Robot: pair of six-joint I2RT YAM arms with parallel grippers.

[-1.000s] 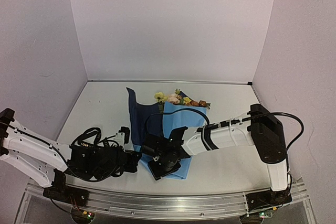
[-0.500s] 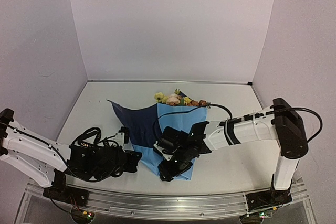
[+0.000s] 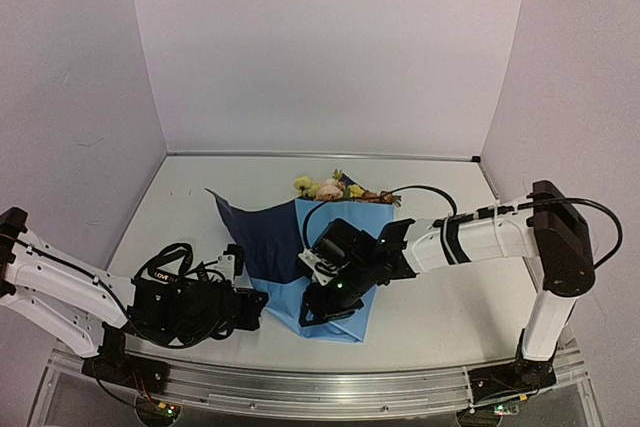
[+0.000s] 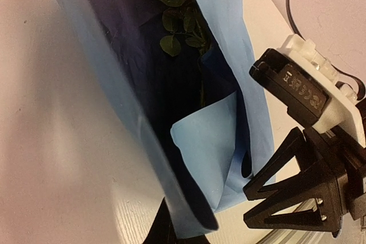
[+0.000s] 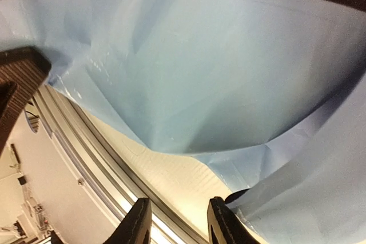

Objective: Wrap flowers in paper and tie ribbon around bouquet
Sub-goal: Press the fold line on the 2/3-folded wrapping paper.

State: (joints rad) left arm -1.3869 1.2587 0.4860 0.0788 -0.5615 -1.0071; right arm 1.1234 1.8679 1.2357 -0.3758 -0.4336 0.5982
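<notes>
one paper (image 3: pixel 350 222), one flowers bunch (image 3: pixel 325 187), one ribbon (image 3: pixel 166 269), two pincers: left pincer (image 3: pixel 255 305), right pincer (image 5: pixel 178 218)

A robotics lab cell: bare white walls (image 3: pixel 320 47) box in a white desk (image 3: pixel 190 212), and an aluminium rail (image 3: pixel 300 385) at 6 o'clock carries two arm bases.

paper (image 3: pixel 350 219): left flap opened out leftward | right end effector (image 3: pixel 322 307): shifted slightly right, elbow swung outward
</notes>
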